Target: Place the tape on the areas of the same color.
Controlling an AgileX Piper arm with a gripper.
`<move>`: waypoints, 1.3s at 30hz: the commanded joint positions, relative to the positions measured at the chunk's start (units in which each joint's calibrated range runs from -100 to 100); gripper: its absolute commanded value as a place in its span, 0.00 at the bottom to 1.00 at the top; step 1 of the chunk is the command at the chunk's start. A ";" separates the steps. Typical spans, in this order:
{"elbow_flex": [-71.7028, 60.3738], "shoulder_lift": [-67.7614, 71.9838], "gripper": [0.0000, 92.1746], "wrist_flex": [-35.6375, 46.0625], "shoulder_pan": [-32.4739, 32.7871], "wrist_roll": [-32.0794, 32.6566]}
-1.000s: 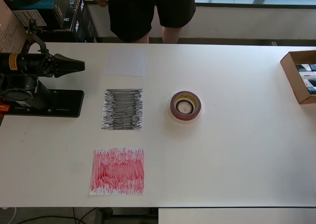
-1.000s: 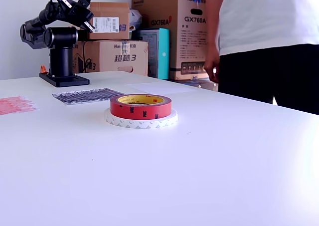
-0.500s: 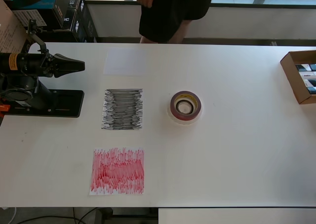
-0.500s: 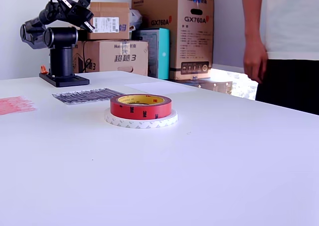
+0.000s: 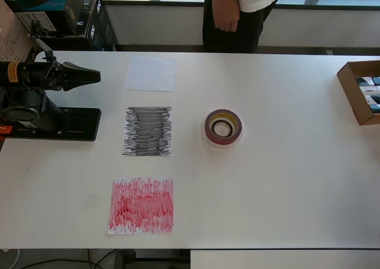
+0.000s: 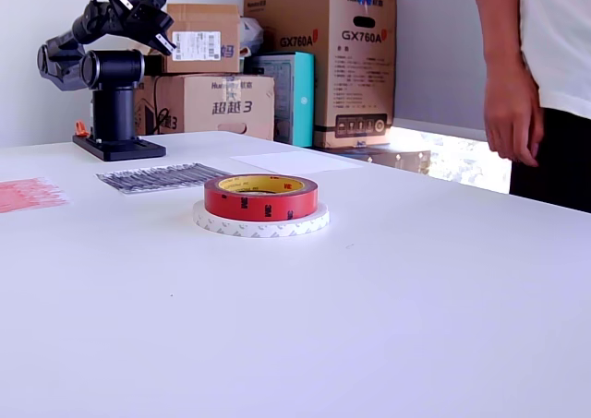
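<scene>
Tape rolls: a dark-red roll (image 6: pixel 261 197) is stacked on a white roll (image 6: pixel 261 222), a black ring (image 5: pixel 221 127) lying inside the core, mid-worktop (image 5: pixel 285 180), beside the black patch (image 5: pixel 147 131) and apart from the red patch (image 5: pixel 141 205) and white patch (image 5: pixel 151 73). No roll is placed; all three remain. The end effector (image 5: pixel 89 76), raised near the arm base (image 5: pixel 56 123), is empty; jaw state cannot be told.

In the exterior view, the tall brown carton (image 6: pixel 321 56) reads "GX760A" twice, near its top. To its left in that view, the lower carton (image 6: pixel 205 104) shows Chinese characters ending in "3". Other labels are too small to read.
</scene>
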 commanded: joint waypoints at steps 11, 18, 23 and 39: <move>-22.60 28.70 0.00 1.39 0.21 0.50; -45.32 54.14 0.00 1.47 0.21 12.46; -64.77 72.19 0.00 7.67 0.21 21.13; -86.85 106.90 0.00 36.01 -2.24 27.11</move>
